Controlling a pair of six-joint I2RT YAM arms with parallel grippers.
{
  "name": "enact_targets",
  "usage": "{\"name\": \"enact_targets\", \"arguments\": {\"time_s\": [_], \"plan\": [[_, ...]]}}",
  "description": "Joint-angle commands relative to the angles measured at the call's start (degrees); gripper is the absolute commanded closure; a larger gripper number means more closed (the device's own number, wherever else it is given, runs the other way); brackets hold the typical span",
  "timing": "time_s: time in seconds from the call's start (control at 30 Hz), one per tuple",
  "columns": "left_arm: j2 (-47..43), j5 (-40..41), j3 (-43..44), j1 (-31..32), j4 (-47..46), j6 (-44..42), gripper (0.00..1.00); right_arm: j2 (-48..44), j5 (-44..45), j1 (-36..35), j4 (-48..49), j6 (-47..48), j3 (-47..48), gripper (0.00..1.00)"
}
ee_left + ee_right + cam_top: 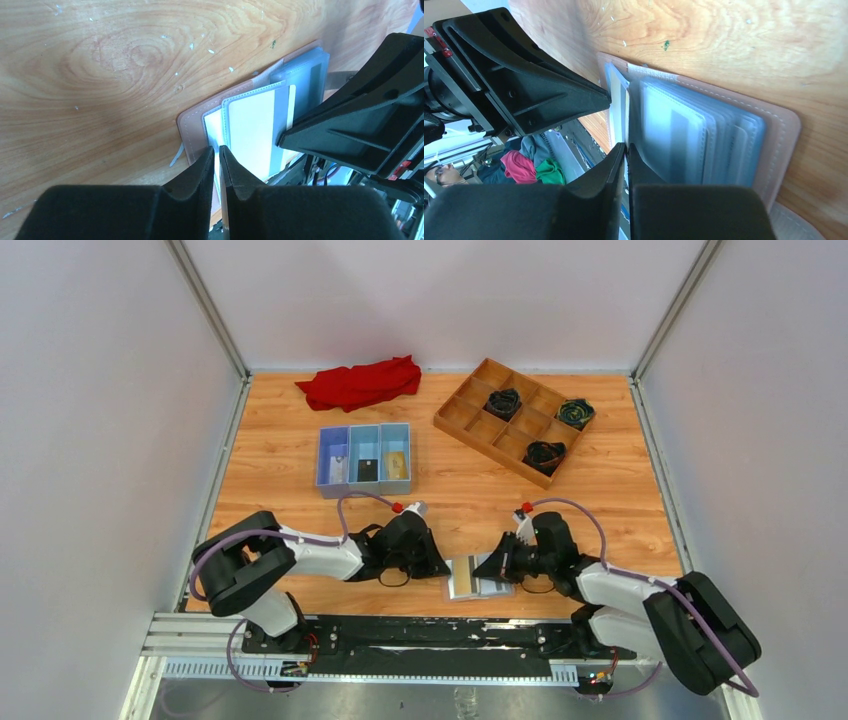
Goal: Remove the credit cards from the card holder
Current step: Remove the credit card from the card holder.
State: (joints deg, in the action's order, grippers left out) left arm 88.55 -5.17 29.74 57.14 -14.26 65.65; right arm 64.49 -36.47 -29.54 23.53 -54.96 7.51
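So our card holder [478,578] is lying open and flat at the near edge of the desk [300,455], about midway along it, right between the two claws. The left claw [219,150] is clenched down to a sliver on the edge of the panel nearest it, pinching what looks like a clear sleeve. A pale card [252,130] sits in a sleeve just beside its tips. The right claw [626,146] is clenched too, nipped onto a thin pale leaf by the fold. We honestly can't tell if that's a card or just plastic.

Our take on doing this bit well: use the left claw purely as an anchor so the holder doesn't skate off the edge. Have the right one pull slow and flat, along the sleeve's opening, not upward. If the whole holder lifts, it's got plastic, so let go and re-grip on the card alone. The blue tray [366,488] further back looks like the drop spot.
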Motion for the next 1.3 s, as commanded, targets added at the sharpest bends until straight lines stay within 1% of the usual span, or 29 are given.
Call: {"name": "enact_targets", "arguments": {"time_s": [0.0, 0.07, 0.1, 0.13, 0.2, 0.23, 0.3, 0.4, 0.53, 0.57, 0.8, 0.93, 1.13, 1.27], "plan": [[4.1, 3.1, -3.2, 0.2, 8.4, -1.4, 0.84, -1.7, -1.5, 2.2, -3.9, 2.1, -1.5, 0.92], [4.6, 2.9, -2.7, 0.2, 8.4, -1.6, 0.84, -1.6, -1.5, 2.3, -3.7, 2.1, -1.7, 0.95], [5.0, 2.7, -2.5, 0.2, 8.4, -1.7, 0.84, -1.4, -1.5, 2.3, -3.5, 2.1, -1.7, 0.95], [5.3, 2.6, -2.3, 0.2, 8.4, -1.7, 0.84, -1.0, -1.6, 2.3, -3.3, 2.1, -1.7, 0.92], [5.7, 2.4, -2.0, 0.2, 8.4, -1.8, 0.85, -0.4, -1.6, 2.3, -2.9, 2.0, -1.6, 0.82], [5.8, 2.3, -1.9, 0.2, 8.4, -1.9, 0.85, -0.1, -1.6, 2.3, -2.5, 1.9, -1.7, 0.81], [5.8, 2.3, -1.7, 0.2, 8.4, -2.1, 0.85, 0.4, -1.5, 2.3, -1.3, 1.2, -2.1, 0.82], [5.8, 2.3, -1.6, 0.2, 8.4, -2.3, 0.85, 1.0, -1.4, 2.4, 0.0, 0.3, -2.5, 0.87], [5.5, 2.3, -1.5, 0.2, 8.5, -2.8, 0.85, 2.3, -1.8, 2.6, 1.8, -0.1, -2.8, 0.99], [5.6, 2.3, -1.5, 0.2, 8.5, -2.9, 0.85, 2.6, -1.9, 2.6, 2.2, -0.2, -2.9, 1.0], [4.4, 2.6, -1.7, 0.0, 8.5, -4.4, 0.85, 3.9, -2.8, 3.4, 2.3, 1.0, -3.2, 1.0], [4.3, 1.0, -2.6, -1.7, 8.5, -5.4, 0.85, 5.5, -5.5, 6.0, -3.0, 7.0, -1.2, 1.0], [3.8, -0.2, -3.7, -3.3, 8.6, -7.4, 0.85, 8.0, -9.9, 9.5, -4.5, 10.7, -1.0, 1.0], [3.5, -0.4, -4.0, -3.8, 8.6, -7.9, 0.85, 8.1, -10.6, 10.6, -7.2, 12.5, -0.4, 1.0]]}}
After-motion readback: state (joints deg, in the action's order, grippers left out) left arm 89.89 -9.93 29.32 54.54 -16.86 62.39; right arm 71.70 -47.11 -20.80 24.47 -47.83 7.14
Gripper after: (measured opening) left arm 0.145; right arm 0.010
